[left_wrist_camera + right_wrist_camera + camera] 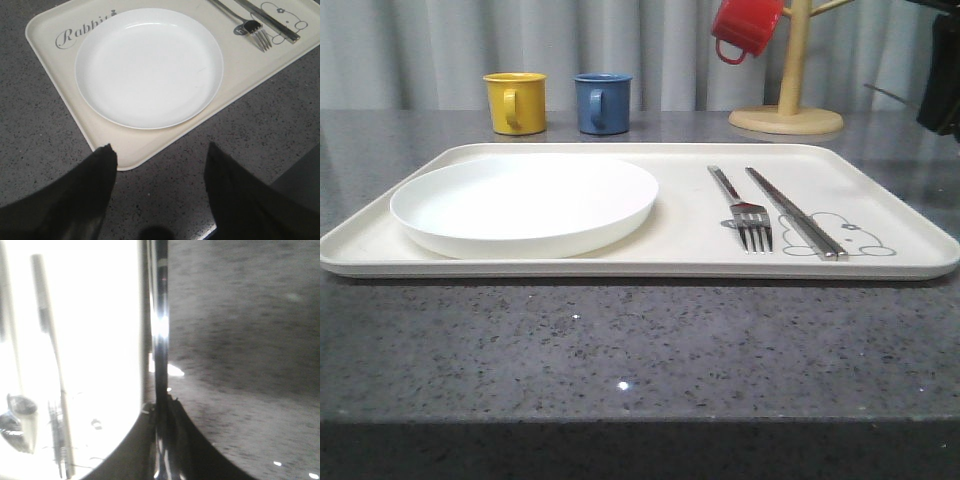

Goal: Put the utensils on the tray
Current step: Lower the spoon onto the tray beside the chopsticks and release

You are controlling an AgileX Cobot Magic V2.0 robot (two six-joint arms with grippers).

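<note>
The cream tray (620,268) lies across the grey table with a round white plate (520,205) on its left half. A silver fork (745,215) and a pair of chopsticks (795,212) lie side by side on the tray's right half, over the rabbit drawing. My left gripper (160,147) is open and holds nothing, over bare table just off the tray's (50,65) near corner. My right gripper (160,400) is shut on a slim shiny metal handle (161,315), seemingly the spoon's, beside the tray's (100,340) edge. Its bowl is out of view.
A yellow mug (515,102) and a blue mug (603,102) stand behind the tray. At the back right, a red mug (745,28) hangs on a wooden mug tree (788,110). A dark part of my right arm (942,80) shows at the far right.
</note>
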